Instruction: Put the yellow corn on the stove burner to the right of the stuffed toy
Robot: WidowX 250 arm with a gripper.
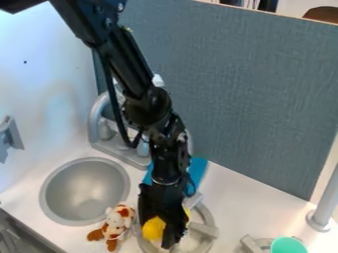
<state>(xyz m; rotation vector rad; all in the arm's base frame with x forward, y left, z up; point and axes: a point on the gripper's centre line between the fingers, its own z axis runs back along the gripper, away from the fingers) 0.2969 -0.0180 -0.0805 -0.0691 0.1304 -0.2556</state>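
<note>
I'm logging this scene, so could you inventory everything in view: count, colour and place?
Sink: one, gray, left
Faucet: one, gray, behind the sink
Plush toy: one, white and brown, right of the sink
Yellow thing: one, at the gripper, partly hidden
Burners, it seems: two, gray, below the gripper and by the cup
Cup: one, green, bottom right
Blue thing: one, behind the gripper
Post: one, gray, right edge
Fixture: one, gray, left wall
Panel: one, blue-gray, back
Counter: one, white, below the panel
Brown thing: one, top right
Arm: one, black, from upper left
Gripper: one, black, bottom centre
</note>
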